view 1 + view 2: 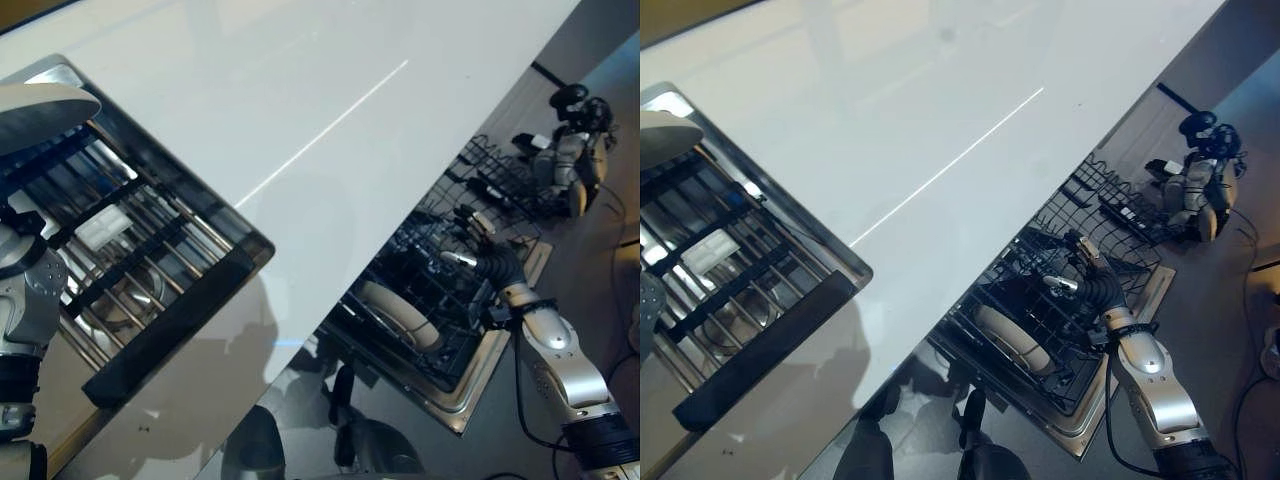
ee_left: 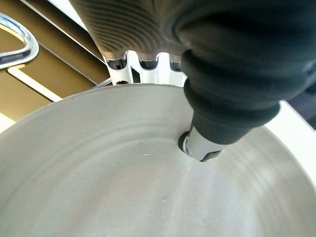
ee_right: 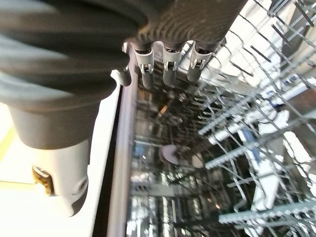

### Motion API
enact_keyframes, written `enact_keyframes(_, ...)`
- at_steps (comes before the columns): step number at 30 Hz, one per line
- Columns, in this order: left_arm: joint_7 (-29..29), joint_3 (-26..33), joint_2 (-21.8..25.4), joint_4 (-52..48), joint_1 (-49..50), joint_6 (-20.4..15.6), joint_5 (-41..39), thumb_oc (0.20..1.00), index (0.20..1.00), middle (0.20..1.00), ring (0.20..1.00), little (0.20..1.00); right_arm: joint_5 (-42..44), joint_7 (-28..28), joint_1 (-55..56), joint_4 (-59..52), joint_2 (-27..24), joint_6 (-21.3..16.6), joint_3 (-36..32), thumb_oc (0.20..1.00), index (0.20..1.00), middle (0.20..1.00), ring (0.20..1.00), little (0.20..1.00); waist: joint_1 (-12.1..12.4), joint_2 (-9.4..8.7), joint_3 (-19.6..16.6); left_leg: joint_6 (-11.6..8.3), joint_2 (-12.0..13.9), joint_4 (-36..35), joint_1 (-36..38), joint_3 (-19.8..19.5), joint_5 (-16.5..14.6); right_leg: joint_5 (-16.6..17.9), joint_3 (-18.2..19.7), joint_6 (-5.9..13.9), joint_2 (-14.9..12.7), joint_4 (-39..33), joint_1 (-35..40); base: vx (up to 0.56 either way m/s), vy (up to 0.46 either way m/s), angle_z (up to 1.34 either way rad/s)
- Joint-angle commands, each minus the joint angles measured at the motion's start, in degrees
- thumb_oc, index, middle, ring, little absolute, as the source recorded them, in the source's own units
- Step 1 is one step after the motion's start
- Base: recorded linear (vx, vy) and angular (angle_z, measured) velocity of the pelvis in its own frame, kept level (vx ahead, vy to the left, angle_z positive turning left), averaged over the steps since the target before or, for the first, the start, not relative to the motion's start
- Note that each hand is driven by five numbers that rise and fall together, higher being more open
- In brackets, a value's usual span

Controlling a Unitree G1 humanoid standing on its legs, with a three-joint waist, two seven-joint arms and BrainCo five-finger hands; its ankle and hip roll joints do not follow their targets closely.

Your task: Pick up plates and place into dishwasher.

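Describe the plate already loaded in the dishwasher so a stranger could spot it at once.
Start at the open dishwasher's lower rack, the black wire basket below the white counter edge. The plate stands on edge among the tines in the end nearest the robot, close to the right hand. It is the one pale, rounded thing among dark wires.

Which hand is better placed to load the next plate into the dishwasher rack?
Left. The left hand already pinches a plate over the sink. The right hand, fingers straight, holds nothing above the dishwasher rack, where one plate already stands.
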Motion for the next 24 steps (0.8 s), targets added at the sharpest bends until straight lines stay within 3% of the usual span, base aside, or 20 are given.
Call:
enact_keyframes(1, 4.3, 5.4, -10.1, -5.7, 2.8, -7.7, 2.3, 0.200, 0.200, 0.200, 0.200, 0.200, 1.1, -1.8, 2.2, -4.2, 2.3, -4.4, -1.3, 1.000, 1.000, 1.000, 1.000, 1.000, 1.6, -2.11, -5.8, 4.69, -1.5, -2.9, -1.4, -1.9, 0.9, -4.3, -1.8, 4.11, -2.4, 6.9, -0.3, 0.06, -0.085, -0.02)
enact_keyframes(7, 2.2, 8.4, -13.7, -15.2, 6.3, -11.1, 4.2, 0.200, 0.200, 0.200, 0.200, 0.200, 0.4, -2.2, 4.8, -5.3, 3.5, -3.5, -2.0, 1.000, 1.000, 1.000, 1.000, 1.000, 2.4, -0.34, -10.8, 4.54, -2.1, -3.4, 0.3, -3.8, 0.7, -5.4, -3.0, 3.67, -2.8, 6.2, 2.4, 0.05, -0.053, 0.04)
enact_keyframes(16, -4.4, 9.1, -15.1, -15.8, 7.8, -12.9, -0.9, 0.200, 0.200, 0.200, 0.200, 0.200, -0.7, -2.0, 3.8, -6.8, 2.9, -1.9, -3.2, 1.000, 1.000, 1.000, 1.000, 1.000, 2.5, 4.21, -17.7, 4.08, -3.7, -3.5, 2.9, -5.9, 1.0, -7.8, -4.2, 3.06, -3.8, 6.1, 6.6, 0.02, 0.011, 0.15)
enact_keyframes(24, -11.3, 9.4, -16.5, -17.5, 9.1, -15.3, -8.5, 0.200, 0.200, 0.200, 0.200, 0.200, -1.5, -0.9, -1.3, -10.4, -0.5, -5.4, -4.5, 1.000, 1.000, 1.000, 1.000, 1.000, 3.9, 6.85, -21.0, 3.30, -4.1, -3.5, 4.6, -7.3, 1.7, -8.8, -6.0, 2.78, -4.1, 5.6, 9.9, -0.01, -0.017, 0.17)
